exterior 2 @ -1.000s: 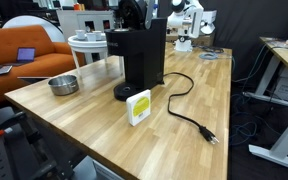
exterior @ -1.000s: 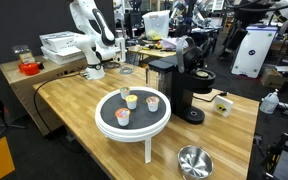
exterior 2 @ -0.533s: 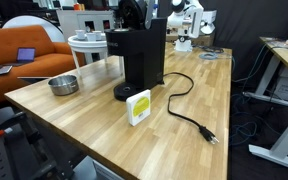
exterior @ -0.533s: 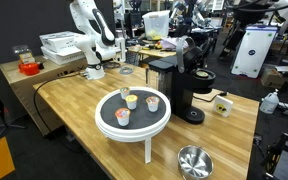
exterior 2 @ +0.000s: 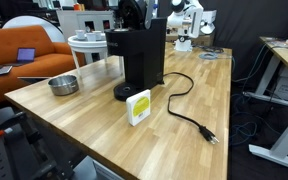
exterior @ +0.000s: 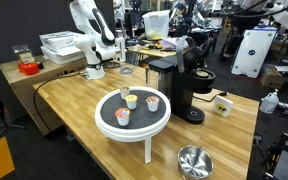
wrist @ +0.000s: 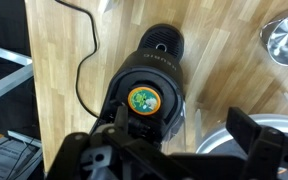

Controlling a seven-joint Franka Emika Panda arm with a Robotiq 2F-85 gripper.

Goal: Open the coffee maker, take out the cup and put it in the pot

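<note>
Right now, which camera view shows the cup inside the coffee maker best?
The wrist view. It looks straight down onto the coffee maker, where the cup shows its green and yellow top clearly. In exterior view 1 the cup's top shows only small in the coffee maker's open top; in exterior view 2 the cup cannot be seen.

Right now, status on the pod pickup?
Robotiq gripper open, over the coffee maker, holding nothing. Top open, pod cup seated inside. Steel pot apart on the table. Nothing blocking the cup.
</note>
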